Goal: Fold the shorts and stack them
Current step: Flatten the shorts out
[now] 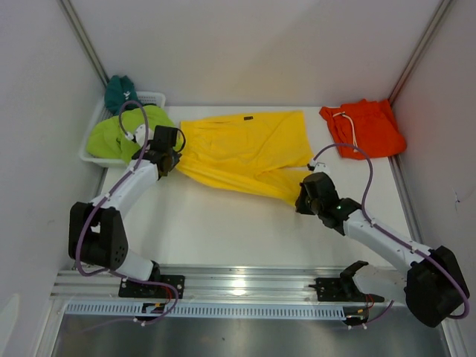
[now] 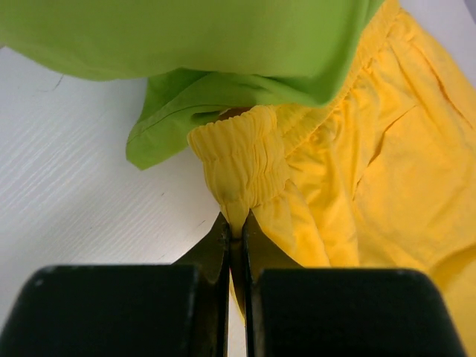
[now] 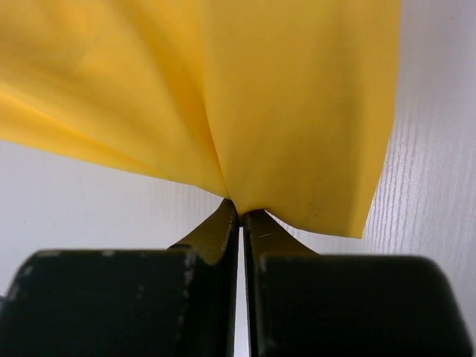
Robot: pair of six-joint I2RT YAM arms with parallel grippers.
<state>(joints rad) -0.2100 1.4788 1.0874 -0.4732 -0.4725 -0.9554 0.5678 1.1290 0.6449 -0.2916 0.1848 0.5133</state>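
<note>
Grippers first: the left gripper (image 2: 236, 229) has its jaws pressed together on the gathered elastic waistband corner of the yellow shorts (image 2: 387, 171), with fabric pinched in the slit between the pads. The right gripper (image 3: 239, 212) is likewise clamped on a thin edge of the same pair, which we take for the leg-hem end from the top view. Neither shows any gap beyond the cloth itself. The yellow pair lies spread across the middle of the table (image 1: 223, 230), waistband end to the left, leg end to the right, near edge drawn between the two grips. Its waistband corner sits just under the overhang of the lime-green shorts (image 2: 186, 37), which spill out of the white basket (image 1: 155, 97) at far left, and the teal shorts (image 1: 119, 91) are at the basket's back. The orange shorts (image 1: 364, 128) with the white drawstring lie compact at far right, apart from the yellow pair, and look folded to us. We judge the fabric light, thin, limp and a bit slick, since it sags from any pinch. Best hold is at corners or on the thick elastic, where it bunches; the hem grip is thinner and likelier to slip. One risk: pulling the left corner could drag the lime-green pair along; we can see that they touch.
</note>
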